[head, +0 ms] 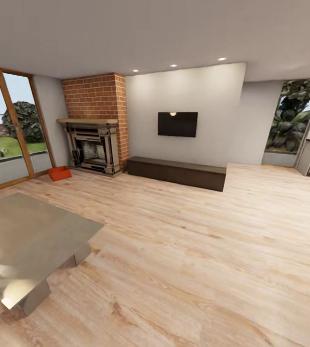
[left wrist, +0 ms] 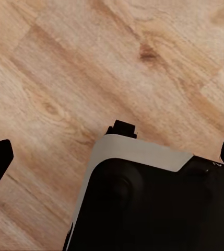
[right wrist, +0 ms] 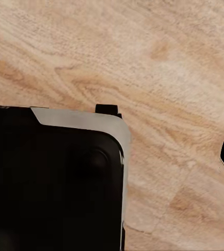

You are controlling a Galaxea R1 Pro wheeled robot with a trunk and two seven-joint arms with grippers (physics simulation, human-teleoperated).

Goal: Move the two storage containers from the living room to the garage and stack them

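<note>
Plank floor [left wrist: 65, 68] under both wrist cams, grippers spread; head cam: storage container [head: 60, 173] beside fireplace [head: 93, 147].

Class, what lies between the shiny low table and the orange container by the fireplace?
In the head view, bare wood-plank floor separates the table from the container.

Home living room, brick fireplace [head: 97, 123], wall television [head: 177, 124], plank floor [head: 198, 250]
</note>
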